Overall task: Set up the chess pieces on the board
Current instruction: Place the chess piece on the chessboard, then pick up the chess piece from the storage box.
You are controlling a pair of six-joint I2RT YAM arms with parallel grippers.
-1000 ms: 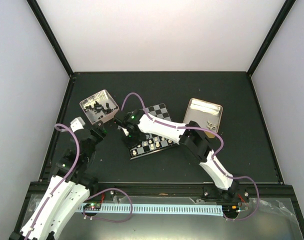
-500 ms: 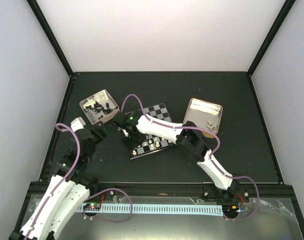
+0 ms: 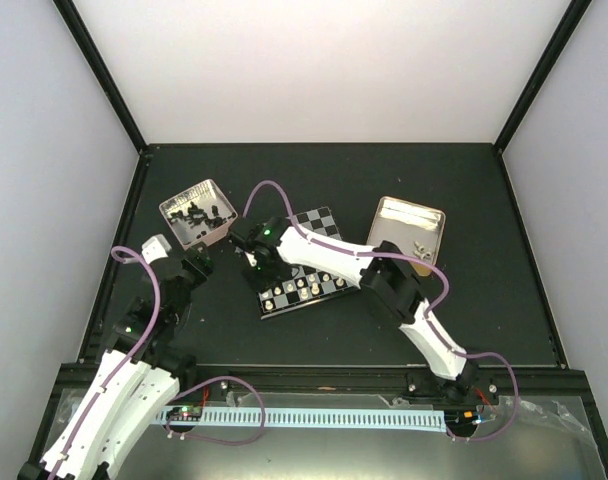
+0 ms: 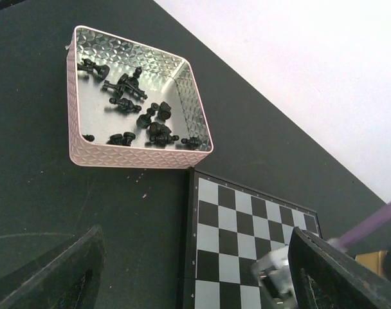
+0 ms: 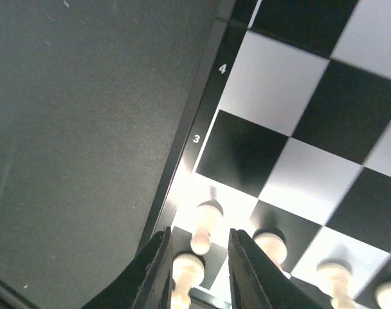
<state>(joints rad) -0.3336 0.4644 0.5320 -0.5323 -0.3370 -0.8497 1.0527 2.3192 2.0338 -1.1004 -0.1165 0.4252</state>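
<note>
At the board's near-left corner, your right gripper has its fingers slightly parted around a white pawn. The pawn stands upright on the edge square just below the printed 3. There's a gap on both sides, so I read it as standing on its own, not pinched. Left gripper hangs over the table just left of the board, near the pink tray, fingers spread wide with nothing between them. Progress, as far as I can judge: more white pieces stand along the two near ranks, and the wrist view shows at least four next to the pawn. The arm covers part of those ranks, so I can't give a count or say the white side is complete. A few pale bits lie in the tan box right of the board, likely white pieces left to place, but they're too small to be sure. The black pieces all appear to lie loose in the pink tray, and none show on the far squares in the left wrist view. So you're partway through white with black not started. My read of what's left: the rest of white from the box, then every black piece from the tray onto the far ranks.
</note>
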